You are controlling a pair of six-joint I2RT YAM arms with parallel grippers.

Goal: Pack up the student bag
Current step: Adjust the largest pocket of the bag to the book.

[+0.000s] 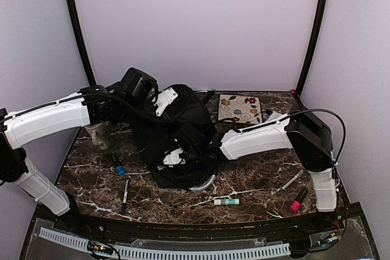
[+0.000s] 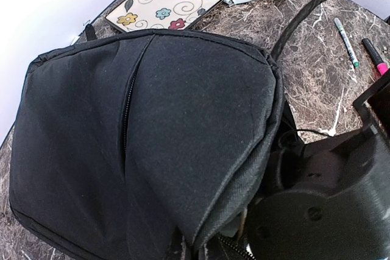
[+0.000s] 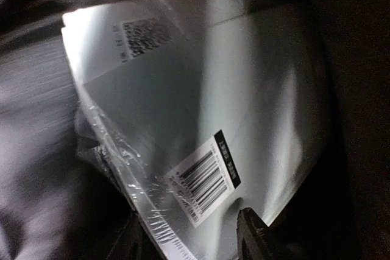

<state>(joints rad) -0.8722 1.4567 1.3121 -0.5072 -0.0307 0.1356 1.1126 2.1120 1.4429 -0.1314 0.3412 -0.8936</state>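
The student bag [image 1: 183,126] is a large black fabric bag lying mid-table; in the left wrist view it [image 2: 152,138] fills most of the frame, with a zipper running down its front. My left gripper [image 1: 167,103] is at the bag's far top edge, shut on the fabric, which is drawn up into a fold at its jaws [image 2: 201,251]. My right gripper [image 1: 183,153] reaches in through the bag's opening. Inside, its fingers [image 3: 253,235] stand on either side of a white plastic-wrapped pack [image 3: 201,108] with barcode labels, open around its lower corner.
A flowered notebook [image 1: 239,108] lies behind the bag to the right. A glue stick [image 1: 226,201], a pink marker [image 1: 298,200] and a thin pen [image 1: 290,181] lie at the front right. A blue-capped pen [image 1: 125,194] and a beige cup [image 1: 97,135] are on the left.
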